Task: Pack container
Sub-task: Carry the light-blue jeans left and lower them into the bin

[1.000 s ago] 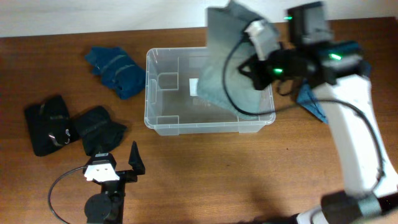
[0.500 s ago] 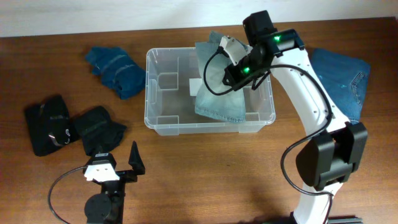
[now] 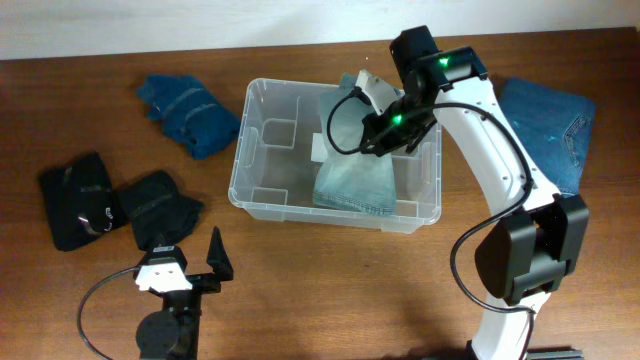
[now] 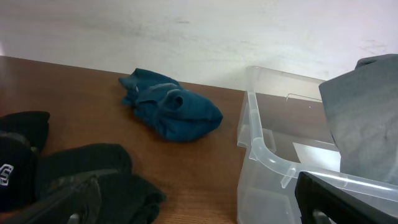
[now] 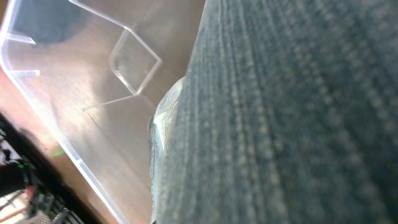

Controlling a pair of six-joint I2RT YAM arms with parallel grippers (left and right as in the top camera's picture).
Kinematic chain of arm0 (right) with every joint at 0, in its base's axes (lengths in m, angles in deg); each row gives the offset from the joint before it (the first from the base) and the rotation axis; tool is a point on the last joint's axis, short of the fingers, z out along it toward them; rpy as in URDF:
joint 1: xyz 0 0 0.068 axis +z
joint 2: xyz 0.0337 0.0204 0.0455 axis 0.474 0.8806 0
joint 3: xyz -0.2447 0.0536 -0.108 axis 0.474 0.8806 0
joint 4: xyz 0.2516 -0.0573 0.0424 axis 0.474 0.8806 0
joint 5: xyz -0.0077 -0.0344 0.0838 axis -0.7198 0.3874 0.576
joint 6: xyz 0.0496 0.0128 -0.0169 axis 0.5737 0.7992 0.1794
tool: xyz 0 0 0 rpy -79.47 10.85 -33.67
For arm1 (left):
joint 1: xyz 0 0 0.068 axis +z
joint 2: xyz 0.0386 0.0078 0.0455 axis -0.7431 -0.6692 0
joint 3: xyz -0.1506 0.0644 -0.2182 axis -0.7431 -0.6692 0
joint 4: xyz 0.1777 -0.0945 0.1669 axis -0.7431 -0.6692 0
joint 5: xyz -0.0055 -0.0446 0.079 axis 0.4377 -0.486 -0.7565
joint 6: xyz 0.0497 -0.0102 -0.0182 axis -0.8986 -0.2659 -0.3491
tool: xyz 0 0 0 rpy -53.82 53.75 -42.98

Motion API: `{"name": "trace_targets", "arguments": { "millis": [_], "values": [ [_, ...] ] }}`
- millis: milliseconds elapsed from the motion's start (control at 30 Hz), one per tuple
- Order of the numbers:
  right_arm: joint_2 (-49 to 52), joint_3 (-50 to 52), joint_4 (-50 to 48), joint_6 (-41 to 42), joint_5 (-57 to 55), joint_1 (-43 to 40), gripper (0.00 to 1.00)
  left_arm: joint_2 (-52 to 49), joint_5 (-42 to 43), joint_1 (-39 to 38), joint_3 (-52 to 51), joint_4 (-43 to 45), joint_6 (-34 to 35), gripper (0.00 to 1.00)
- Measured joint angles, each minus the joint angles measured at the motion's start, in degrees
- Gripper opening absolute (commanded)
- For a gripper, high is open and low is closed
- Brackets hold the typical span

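Note:
The container (image 3: pixel 244 170) is a clear plastic bin at the table's centre; it also shows in the left wrist view (image 4: pixel 261 155) and the right wrist view (image 5: pixel 56 124). A folded grey-blue garment (image 3: pixel 355 185) hangs into its right half. My right gripper (image 3: pixel 385 122) is over the bin, shut on the garment's top. The fabric (image 5: pixel 292 112) covers the right part of the right wrist view and hides the fingers. My left gripper (image 3: pixel 200 265) is open and empty near the front left edge, its fingers at the bottom corners of its own view (image 4: pixel 199 211).
A teal cloth (image 3: pixel 190 115) lies left of the bin at the back. Two black garments (image 3: pixel 75 200) (image 3: pixel 160 205) lie at the left. Blue jeans (image 3: pixel 550 125) lie right of the bin, partly under the right arm. A white wall bounds the far edge.
My right gripper has swung in from the right and lowered the grey-blue garment into the bin. The bin has shifted slightly right and skewed. The left arm has not moved.

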Motion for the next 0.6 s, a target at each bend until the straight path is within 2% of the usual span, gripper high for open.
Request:
{"name": "trace_targets", "arguments": {
  "millis": [333,400,433,500,533,600],
  "values": [
    [0.0,0.0,-2.3,11.1,1.5,0.0,0.04,0.0,0.0,0.0,0.0,0.0,0.0,0.99],
    [0.0,0.0,-2.4,13.8,1.3,0.0,0.08,0.0,0.0,0.0,0.0,0.0,0.0,0.99],
    [0.0,0.0,-2.4,14.6,1.1,0.0,0.19,0.0,0.0,0.0,0.0,0.0,0.0,0.99],
    [0.0,0.0,-2.3,16.5,0.1,0.0,0.53,0.0,0.0,0.0,0.0,0.0,0.0,0.99],
    [0.0,-0.1,-2.3,16.7,-0.1,-0.1,0.62,0.0,0.0,0.0,0.0,0.0,0.0,0.99],
    [0.0,-0.4,-1.6,17.9,-1.7,-0.3,0.66,0.0,0.0,0.0,0.0,0.0,0.0,0.99]
  ]
}}
